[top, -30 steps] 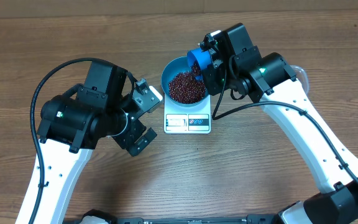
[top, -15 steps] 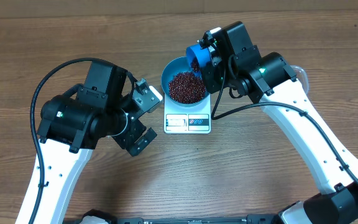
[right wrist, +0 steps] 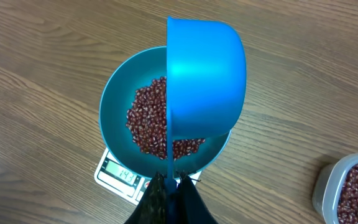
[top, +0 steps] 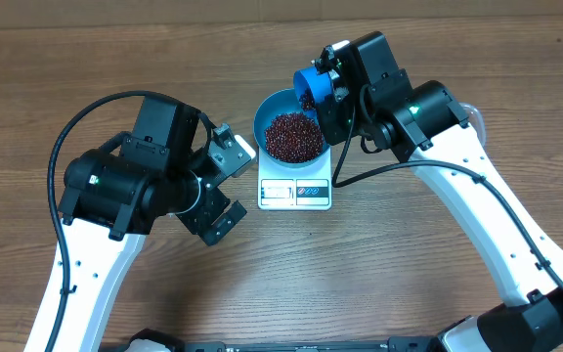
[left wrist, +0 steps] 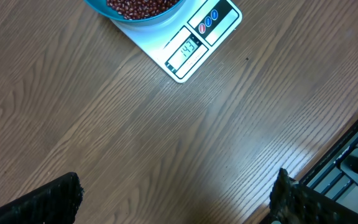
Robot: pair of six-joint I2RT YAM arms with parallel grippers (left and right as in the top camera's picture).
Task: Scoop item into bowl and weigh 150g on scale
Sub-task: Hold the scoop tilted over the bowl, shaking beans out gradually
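The blue bowl stands on the white scale and holds a heap of red-brown beans. In the right wrist view the scale shows 143 under the bowl and its beans. My right gripper is shut on the thin handle of a blue scoop, which is turned on its side over the bowl's right half. From above, the scoop hangs over the bowl's far right rim. My left gripper is open above bare table, near the scale.
A clear tub with more beans sits right of the scale, partly hidden under my right arm in the overhead view. The left arm's bulk lies left of the scale. The table's front edge shows by the left fingers.
The scoop has shifted slightly up and away over the bowl's far rim. The left arm has not moved.
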